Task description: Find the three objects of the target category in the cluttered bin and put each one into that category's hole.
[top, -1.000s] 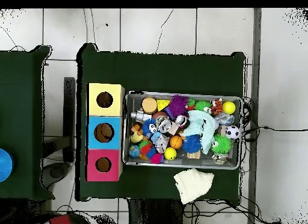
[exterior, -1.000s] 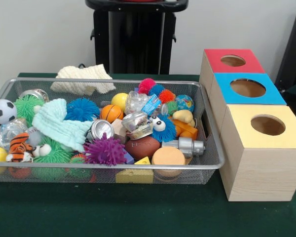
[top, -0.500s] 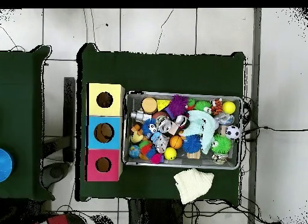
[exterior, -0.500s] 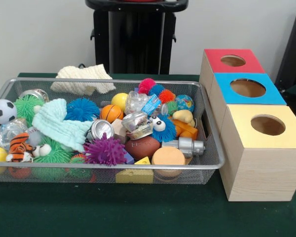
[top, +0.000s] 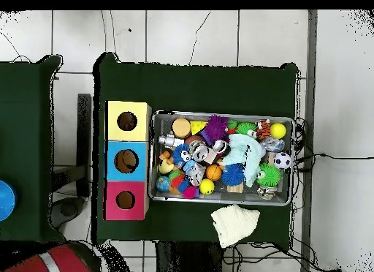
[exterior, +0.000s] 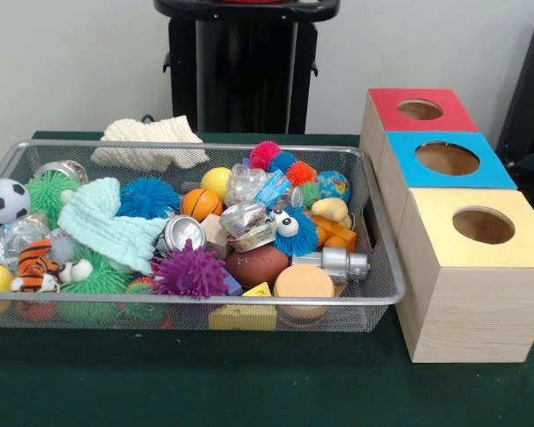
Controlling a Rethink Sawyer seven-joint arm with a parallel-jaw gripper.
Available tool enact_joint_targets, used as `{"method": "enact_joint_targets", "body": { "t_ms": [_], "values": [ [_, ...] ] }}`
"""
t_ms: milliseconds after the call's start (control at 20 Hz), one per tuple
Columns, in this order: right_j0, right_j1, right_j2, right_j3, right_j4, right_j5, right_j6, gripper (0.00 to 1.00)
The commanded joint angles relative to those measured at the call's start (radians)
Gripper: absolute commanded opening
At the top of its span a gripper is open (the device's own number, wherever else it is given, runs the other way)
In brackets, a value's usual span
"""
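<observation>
A wire mesh bin (exterior: 116, 302) holds a heap of toys: a soccer ball (exterior: 4, 200), a basketball (exterior: 200, 203), a brown football (exterior: 256, 265), a purple spiky ball (exterior: 189, 271), a blue spiky ball (exterior: 148, 197), a dented can (exterior: 180, 233) and a mint cloth (exterior: 102, 222). To the right of the bin stand three wooden boxes with round holes in their tops: a red box (exterior: 421, 109), a blue box (exterior: 448, 158) and a yellow box (exterior: 483, 225). Neither view shows the gripper. Only a red piece of the arm (top: 51, 262) shows at the overhead view's bottom left.
A cream knitted cloth (exterior: 151, 140) lies on the green table behind the bin. From overhead the bin (top: 223, 112) sits right of the box row (top: 126, 161). A second dark table carries a blue round thing (top: 4, 199).
A red part of the arm has come further into the bottom left corner of the overhead view. The bin, its toys and the boxes have not moved.
</observation>
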Motion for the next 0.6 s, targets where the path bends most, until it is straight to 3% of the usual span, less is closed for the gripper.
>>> {"method": "enact_joint_targets", "body": {
  "t_ms": [50, 250, 600],
  "values": [
    [0.083, 0.240, 0.289, 0.207, -0.256, -0.204, -0.032, 0.00],
    [0.108, 0.244, 0.391, 0.223, -0.327, -0.269, -0.071, 0.00],
    [0.118, 0.210, 0.483, 0.165, -0.442, -0.329, -0.034, 0.00]
  ]
}}
